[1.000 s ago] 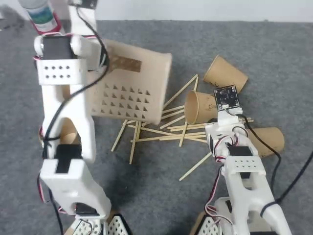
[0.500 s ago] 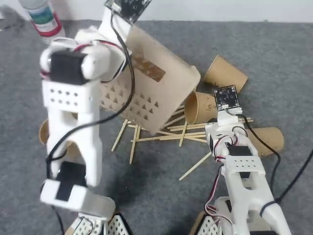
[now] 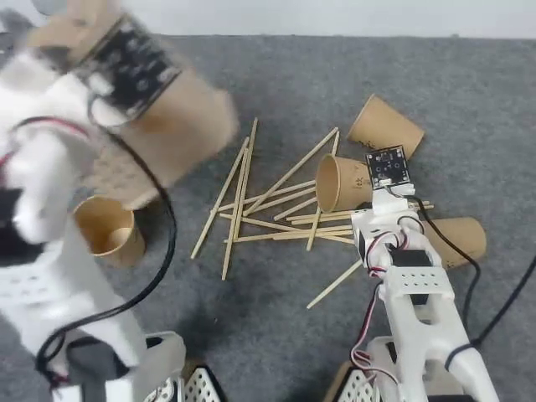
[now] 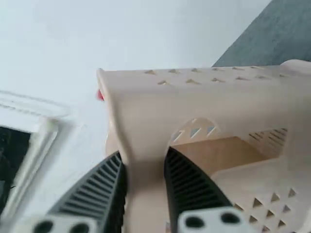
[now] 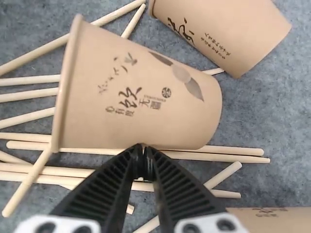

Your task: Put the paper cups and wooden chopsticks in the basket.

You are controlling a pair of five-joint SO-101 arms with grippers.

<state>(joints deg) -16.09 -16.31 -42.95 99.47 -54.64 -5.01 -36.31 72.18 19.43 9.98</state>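
Note:
My left gripper (image 4: 143, 162) is shut on the rim of the beige perforated basket (image 4: 204, 116), holding it in the air. From above, the basket (image 3: 172, 126) hangs tilted over the table's far left. Several wooden chopsticks (image 3: 276, 209) lie scattered in the middle. One paper cup (image 3: 107, 230) stands upright at the left. Three more lie on their sides at the right: one (image 3: 339, 182) next to my right arm, one (image 3: 385, 126) farther back, one (image 3: 461, 239) nearer. My right gripper (image 5: 141, 150) is shut and empty, its tips against the side of the nearest cup (image 5: 141, 102).
The grey felt surface (image 3: 276, 335) has free room in front of the chopsticks. A black cable (image 3: 502, 310) trails off at the right. A white wall (image 3: 335, 17) borders the far edge. Both arm bases stand at the near edge.
The left arm has lifted the basket off the table and swung it up and left, uncovering chopsticks and the upright cup. The right arm has not moved.

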